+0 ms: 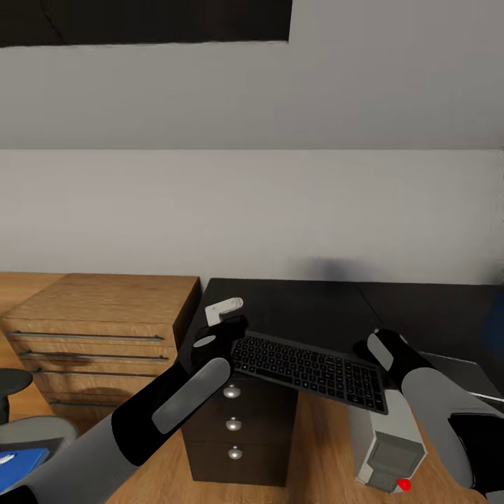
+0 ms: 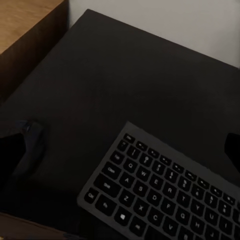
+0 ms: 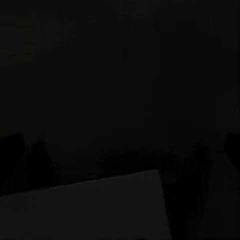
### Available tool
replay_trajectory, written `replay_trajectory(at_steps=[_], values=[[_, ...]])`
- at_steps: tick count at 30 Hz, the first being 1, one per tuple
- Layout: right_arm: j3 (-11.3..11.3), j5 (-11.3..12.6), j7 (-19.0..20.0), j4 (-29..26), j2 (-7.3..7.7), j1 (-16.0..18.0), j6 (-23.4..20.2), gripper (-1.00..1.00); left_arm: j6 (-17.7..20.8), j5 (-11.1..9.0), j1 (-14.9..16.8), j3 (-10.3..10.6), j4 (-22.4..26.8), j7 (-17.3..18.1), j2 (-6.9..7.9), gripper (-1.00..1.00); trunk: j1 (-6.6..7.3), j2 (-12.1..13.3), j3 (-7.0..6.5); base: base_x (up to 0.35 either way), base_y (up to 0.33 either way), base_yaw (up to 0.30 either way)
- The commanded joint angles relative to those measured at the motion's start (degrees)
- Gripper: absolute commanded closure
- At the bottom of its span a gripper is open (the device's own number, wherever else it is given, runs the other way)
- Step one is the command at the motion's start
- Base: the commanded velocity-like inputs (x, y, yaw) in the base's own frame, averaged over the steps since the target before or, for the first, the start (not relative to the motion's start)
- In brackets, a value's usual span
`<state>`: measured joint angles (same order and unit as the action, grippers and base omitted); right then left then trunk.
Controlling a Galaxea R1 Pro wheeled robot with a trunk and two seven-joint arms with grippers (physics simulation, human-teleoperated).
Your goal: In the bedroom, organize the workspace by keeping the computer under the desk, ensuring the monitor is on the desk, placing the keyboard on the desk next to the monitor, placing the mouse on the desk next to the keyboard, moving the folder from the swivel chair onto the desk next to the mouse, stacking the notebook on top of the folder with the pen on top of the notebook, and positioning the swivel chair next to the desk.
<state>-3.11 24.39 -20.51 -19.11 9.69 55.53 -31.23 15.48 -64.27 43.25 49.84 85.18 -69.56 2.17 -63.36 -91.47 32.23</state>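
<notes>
Between both grippers the keyboard (image 1: 310,367) lies unheld at the desk's front edge; fingers are open on both; kbd should be gripped, levelled, lowered flat w/ both ends synced.

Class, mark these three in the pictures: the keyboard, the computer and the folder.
keyboard (image 1: 308,365), head view, on the middle keys.
computer (image 1: 386,451), head view, on the grey front face.
folder (image 1: 19,465), head view, on the visible blue corner.
</notes>
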Motion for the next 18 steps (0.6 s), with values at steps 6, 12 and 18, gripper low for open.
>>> replay_trajectory(at_steps=[6,12,18], values=[[-0.40,0.53,-0.44,-0.09,0.00,0.02,-0.16,-1.00,0.60,-0.14,0.08,0.08,0.07,-0.32,0.03,-1.00,0.02,-0.04,0.07,-0.059,0.013,0.000],[-0.41,0.48,-0.43,-0.10,0.01,0.02,-0.13,-1.00,0.60,-0.31,0.08,0.08,0.07,-0.31,-0.04,-1.00,0.02,-0.04,0.07,-0.205,0.001,0.000],[-0.41,0.48,-0.46,-0.13,-0.02,0.02,-0.05,-1.00,0.60,-0.33,0.08,0.08,0.07,-0.31,-0.06,-1.00,0.02,-0.04,0.07,-0.025,0.000,0.000]])
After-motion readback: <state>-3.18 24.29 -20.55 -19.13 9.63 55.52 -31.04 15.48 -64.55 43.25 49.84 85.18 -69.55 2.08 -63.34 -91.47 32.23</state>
